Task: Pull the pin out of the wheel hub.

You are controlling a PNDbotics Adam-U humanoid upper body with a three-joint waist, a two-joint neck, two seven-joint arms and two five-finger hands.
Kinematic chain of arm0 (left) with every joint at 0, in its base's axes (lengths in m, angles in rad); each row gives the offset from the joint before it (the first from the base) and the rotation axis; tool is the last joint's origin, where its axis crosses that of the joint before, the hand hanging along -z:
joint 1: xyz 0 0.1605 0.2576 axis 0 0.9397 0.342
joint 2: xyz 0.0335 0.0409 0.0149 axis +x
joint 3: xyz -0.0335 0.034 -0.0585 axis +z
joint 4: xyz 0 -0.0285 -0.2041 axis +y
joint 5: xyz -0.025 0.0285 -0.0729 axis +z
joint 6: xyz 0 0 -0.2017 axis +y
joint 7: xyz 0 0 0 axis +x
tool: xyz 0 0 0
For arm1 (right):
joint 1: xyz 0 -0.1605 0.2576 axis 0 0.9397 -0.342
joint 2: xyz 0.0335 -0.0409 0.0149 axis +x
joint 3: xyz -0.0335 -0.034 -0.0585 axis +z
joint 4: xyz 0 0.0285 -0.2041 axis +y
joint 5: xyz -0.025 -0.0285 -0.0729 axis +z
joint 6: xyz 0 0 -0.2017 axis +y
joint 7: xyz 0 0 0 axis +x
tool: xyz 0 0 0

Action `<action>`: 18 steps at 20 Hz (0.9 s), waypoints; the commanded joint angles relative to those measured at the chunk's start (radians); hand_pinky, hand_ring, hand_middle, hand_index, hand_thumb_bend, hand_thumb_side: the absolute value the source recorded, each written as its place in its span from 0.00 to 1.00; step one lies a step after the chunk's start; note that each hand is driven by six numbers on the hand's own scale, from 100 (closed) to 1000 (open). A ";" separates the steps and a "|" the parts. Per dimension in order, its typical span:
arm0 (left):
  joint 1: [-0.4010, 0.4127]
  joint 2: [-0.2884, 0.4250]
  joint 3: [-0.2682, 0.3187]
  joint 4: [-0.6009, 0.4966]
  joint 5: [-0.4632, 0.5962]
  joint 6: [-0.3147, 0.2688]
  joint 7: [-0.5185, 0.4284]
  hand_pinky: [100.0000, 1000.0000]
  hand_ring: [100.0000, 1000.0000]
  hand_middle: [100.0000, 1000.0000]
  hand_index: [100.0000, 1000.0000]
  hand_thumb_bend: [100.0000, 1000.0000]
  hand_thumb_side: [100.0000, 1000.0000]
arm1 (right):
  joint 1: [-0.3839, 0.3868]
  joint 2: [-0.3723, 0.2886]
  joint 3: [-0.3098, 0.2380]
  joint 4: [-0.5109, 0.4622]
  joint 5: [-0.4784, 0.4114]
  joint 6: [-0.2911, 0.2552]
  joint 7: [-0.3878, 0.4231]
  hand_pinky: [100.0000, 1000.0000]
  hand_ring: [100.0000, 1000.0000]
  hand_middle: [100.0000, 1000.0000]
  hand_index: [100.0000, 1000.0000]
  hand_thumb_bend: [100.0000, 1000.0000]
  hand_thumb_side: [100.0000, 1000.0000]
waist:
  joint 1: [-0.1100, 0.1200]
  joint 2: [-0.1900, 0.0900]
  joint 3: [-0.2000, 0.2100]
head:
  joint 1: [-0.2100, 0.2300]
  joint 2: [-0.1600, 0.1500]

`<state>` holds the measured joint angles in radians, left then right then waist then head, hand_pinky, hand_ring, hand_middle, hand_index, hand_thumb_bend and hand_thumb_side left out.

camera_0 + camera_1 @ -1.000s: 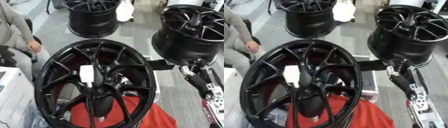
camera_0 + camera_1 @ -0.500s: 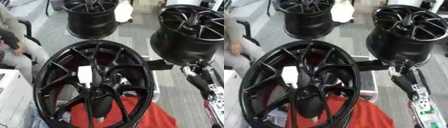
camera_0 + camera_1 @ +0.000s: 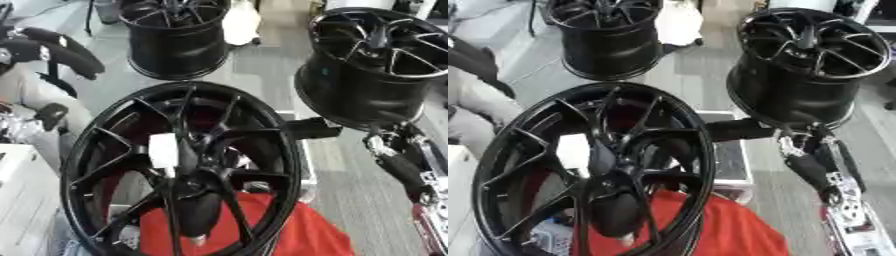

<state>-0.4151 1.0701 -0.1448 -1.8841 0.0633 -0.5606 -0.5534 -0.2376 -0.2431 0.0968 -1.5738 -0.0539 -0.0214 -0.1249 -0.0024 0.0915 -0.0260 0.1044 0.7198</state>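
The black wheel (image 3: 184,170) stands in front, over a red cloth (image 3: 262,235). I cannot make out the pin. The right hand (image 3: 798,150) is beside the rim; its fingers are not clear. Reaching blind, it may knock the wheel over.

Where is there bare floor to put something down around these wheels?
Bare grey floor runs between the far wheel and the right wheel, and down beside the right arm. It is crowded low in the middle, where the near wheel stands over the red cloth.
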 commanded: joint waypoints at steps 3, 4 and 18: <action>-0.109 0.025 -0.134 0.069 -0.089 -0.253 -0.249 0.70 0.74 0.79 0.87 0.10 0.16 | -0.012 -0.023 0.004 -0.008 0.005 -0.002 0.009 0.63 0.58 0.64 0.82 0.00 0.16 | 0.008 -0.017 -0.006 | 0.007 0.001; -0.129 0.020 -0.160 0.083 -0.106 -0.270 -0.266 0.70 0.75 0.80 0.87 0.12 0.15 | -0.011 -0.023 0.004 -0.007 0.005 -0.002 0.010 0.63 0.58 0.64 0.82 0.00 0.16 | 0.009 -0.018 -0.007 | 0.007 0.001; -0.181 -0.040 -0.318 0.150 -0.355 -0.346 -0.354 0.72 0.77 0.81 0.87 0.20 0.00 | -0.011 -0.028 0.008 -0.005 0.007 -0.004 0.015 0.63 0.58 0.64 0.82 0.00 0.16 | 0.020 -0.022 -0.017 | 0.011 0.002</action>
<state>-0.5876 1.0145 -0.4619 -1.7349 -0.2691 -0.5573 -0.5567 -0.2371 -0.2468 0.1053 -1.5687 -0.0504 -0.0230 -0.1113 0.0160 0.0812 -0.0421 0.1117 0.7207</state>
